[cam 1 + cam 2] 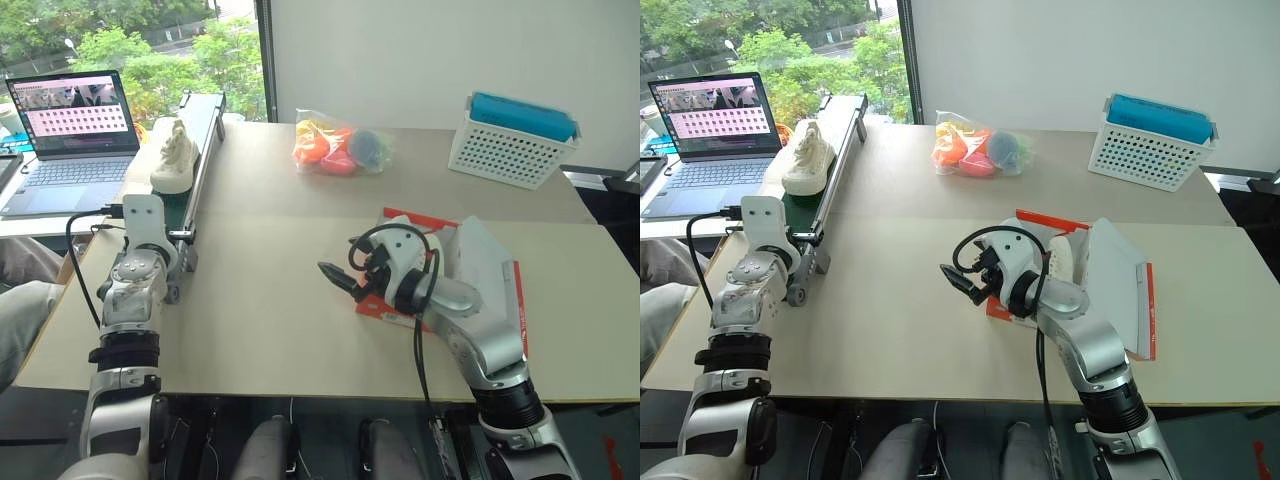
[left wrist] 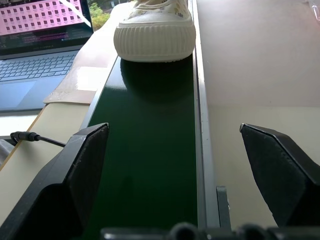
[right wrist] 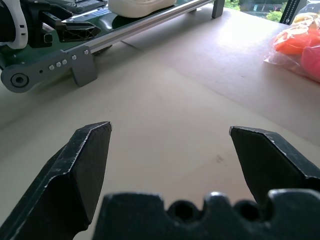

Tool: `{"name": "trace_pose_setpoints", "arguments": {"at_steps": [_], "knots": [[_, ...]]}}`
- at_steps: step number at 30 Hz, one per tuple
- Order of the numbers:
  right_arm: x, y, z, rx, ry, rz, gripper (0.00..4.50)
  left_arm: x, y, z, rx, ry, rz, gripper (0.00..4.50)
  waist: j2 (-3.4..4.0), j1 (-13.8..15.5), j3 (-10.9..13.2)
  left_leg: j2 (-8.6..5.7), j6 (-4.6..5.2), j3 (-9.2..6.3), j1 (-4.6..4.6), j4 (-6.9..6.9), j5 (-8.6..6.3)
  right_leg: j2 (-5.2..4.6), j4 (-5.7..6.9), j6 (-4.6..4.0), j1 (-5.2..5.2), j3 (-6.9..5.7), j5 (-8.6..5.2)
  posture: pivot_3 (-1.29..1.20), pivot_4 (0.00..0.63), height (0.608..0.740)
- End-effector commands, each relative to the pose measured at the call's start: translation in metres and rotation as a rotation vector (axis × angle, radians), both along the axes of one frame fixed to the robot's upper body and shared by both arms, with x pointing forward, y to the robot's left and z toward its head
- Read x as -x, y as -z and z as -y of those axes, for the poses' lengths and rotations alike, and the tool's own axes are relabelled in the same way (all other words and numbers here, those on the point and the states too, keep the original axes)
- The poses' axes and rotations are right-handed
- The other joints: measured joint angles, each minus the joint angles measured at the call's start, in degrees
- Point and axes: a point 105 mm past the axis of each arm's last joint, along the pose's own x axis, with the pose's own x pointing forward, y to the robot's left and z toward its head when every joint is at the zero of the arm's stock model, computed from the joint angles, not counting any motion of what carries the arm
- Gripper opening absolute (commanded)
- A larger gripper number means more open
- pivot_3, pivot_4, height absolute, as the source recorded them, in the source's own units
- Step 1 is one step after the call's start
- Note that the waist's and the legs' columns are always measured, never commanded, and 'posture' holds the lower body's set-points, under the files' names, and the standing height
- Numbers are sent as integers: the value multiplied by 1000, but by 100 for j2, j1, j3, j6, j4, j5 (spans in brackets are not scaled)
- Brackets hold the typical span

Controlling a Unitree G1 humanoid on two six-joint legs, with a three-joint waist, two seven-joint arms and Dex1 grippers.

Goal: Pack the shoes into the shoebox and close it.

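One cream shoe point(image 1: 174, 156) is seen standing on the green belt of a narrow conveyor point(image 1: 196, 170) at the far left of the table point(image 1: 270, 300), toe toward the robot. A second pale rounded shape, possibly the other shoe, is glimpsed inside the shoebox point(image 1: 1118, 290), just behind the right arm; it cannot be identified with certainty.

The shoebox lies at the near right of the table, its red lid hinged open and white paper showing inside. It is largely covered by the right arm.

Left gripper point(image 2: 175, 165): fingers spread wide, nothing between them, held level over the near end of the belt and aimed along it at the shoe, which is well apart from the fingertips. Right gripper point(image 3: 170, 150): fingers likewise wide apart and empty, held above bare tabletop just left of the shoebox, pointing toward the conveyor.

Progress, as judged: early to middle. At most one shoe is packed; the shoe on the belt is not yet grasped, and the lid is not yet closed. Remaining: pick the belt shoe, place it in the box, fold the lid down.

Counts: shoes clearly seen, one; shoebox, one; conveyor, one; laptop point(image 1: 72, 135), one, far left; bag of coloured items point(image 1: 340, 145), one, far centre; white perforated basket point(image 1: 510, 145), one, far right.
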Motion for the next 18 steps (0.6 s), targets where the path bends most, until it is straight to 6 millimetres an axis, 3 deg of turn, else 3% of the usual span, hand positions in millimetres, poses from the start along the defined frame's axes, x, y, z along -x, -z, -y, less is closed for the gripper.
{"name": "trace_pose_setpoints", "arguments": {"at_steps": [1,9,18], "knots": [[0,-6,1,-12,16,24,4465,-1,-34,-10,-74,-46,112,4500,0,0,0,0,0,0,0,0,0,0,0,0,0,0,0,0,150,699],[-1,-4,1,-15,25,18,4465,-1,-42,-17,-74,-80,154,4500,0,-4,0,0,0,0,0,0,0,0,1,0,0,0,0,0,150,699],[-1,-4,1,-19,34,20,4465,-3,-38,-19,-42,-94,140,4500,0,-10,0,-1,-1,0,0,0,0,0,2,0,-1,0,0,0,150,699]]}}
